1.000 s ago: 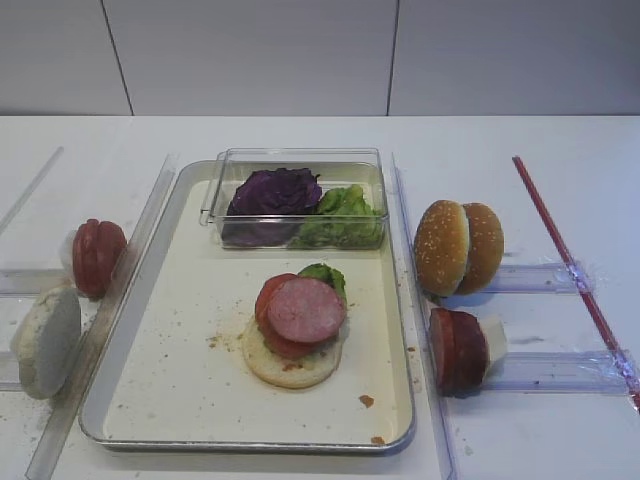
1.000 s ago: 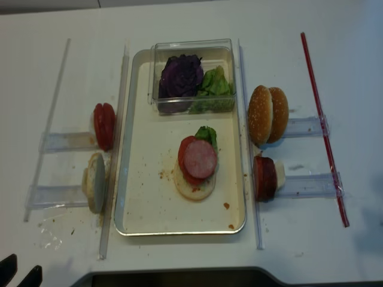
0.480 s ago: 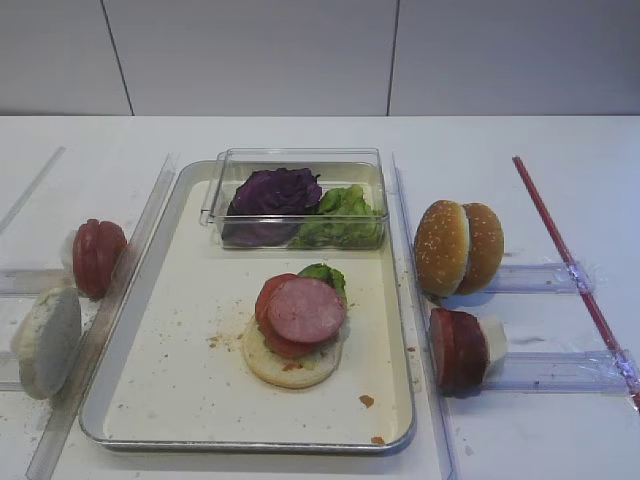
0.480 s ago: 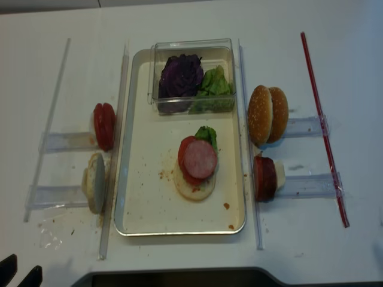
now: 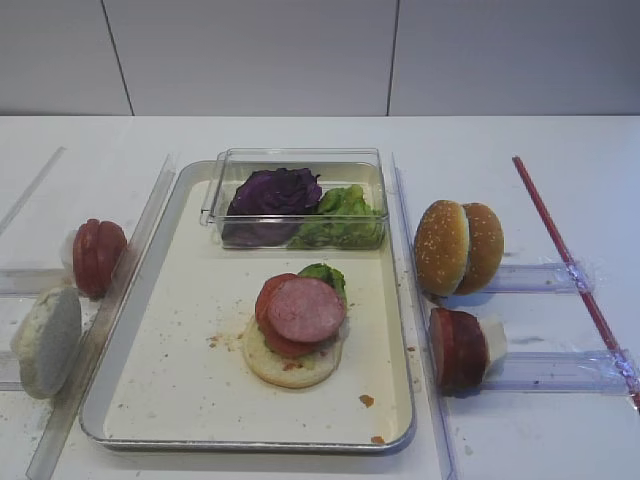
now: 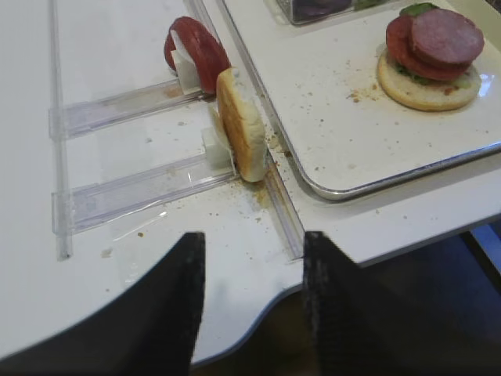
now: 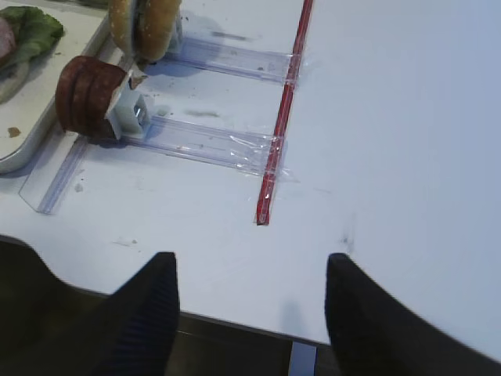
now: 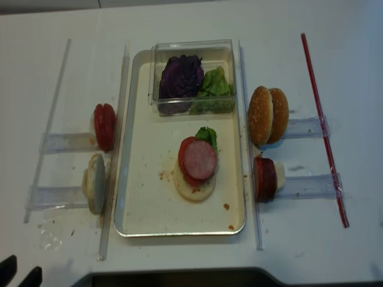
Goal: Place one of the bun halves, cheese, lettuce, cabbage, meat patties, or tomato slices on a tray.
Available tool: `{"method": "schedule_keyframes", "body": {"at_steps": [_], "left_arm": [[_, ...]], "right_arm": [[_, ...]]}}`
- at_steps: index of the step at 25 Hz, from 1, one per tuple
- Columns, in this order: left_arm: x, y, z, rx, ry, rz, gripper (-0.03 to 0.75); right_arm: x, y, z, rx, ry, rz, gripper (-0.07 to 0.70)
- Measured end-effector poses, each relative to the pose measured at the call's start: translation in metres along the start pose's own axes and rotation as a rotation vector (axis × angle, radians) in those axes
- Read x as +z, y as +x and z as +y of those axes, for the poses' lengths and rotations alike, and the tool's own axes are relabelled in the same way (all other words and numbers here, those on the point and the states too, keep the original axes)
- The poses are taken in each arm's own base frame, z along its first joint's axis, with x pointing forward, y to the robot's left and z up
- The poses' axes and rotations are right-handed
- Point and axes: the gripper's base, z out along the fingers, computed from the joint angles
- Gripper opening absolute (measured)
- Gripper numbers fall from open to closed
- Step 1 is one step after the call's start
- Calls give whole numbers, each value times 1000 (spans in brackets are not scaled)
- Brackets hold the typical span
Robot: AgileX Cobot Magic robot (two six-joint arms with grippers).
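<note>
Two sesame bun halves (image 5: pixel 459 247) stand on edge right of the tray (image 5: pixel 150 400) | right gripper (image 7: pixel 250 313) nearer, spread, empty, buns ahead-left | left gripper (image 6: pixel 250 313) parted, empty, by pale bun half (image 6: pixel 240 125).

The right gripper (image 7: pixel 250 313) is seen from its own wrist camera with its two dark fingers (image 7: pixel 145 317) spread wide apart, nothing being held between them, above the near edge of the worktop (image 7: pixel 407 157). The left gripper (image 6: pixel 249 301) is likewise seen with both fingers (image 6: pixel 168 305) parted and empty, above the near edge. In the realsense high view, only two dark fingertips (image 8: pixel 8 269) are shown at the lower left corner.
</note>
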Motion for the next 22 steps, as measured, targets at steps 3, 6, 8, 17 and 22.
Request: {"method": "schedule_keyframes", "body": {"at_steps": [3, 6, 8, 17, 22], "left_arm": [[0, 0, 0, 0, 0, 0, 284], [0, 0, 0, 0, 0, 0, 284], [0, 0, 0, 0, 0, 0, 284], [0, 0, 0, 0, 0, 0, 284], [0, 0, 0, 0, 0, 0, 284]], "right_arm": [[1, 0, 0, -24, 2, -13, 445], [2, -2, 0, -35, 1, -42, 445], [6, -4, 0, -35, -3, -70, 445], [11, -5, 0, -32, -5, -90, 445], [11, -5, 0, -32, -5, -90, 445]]}}
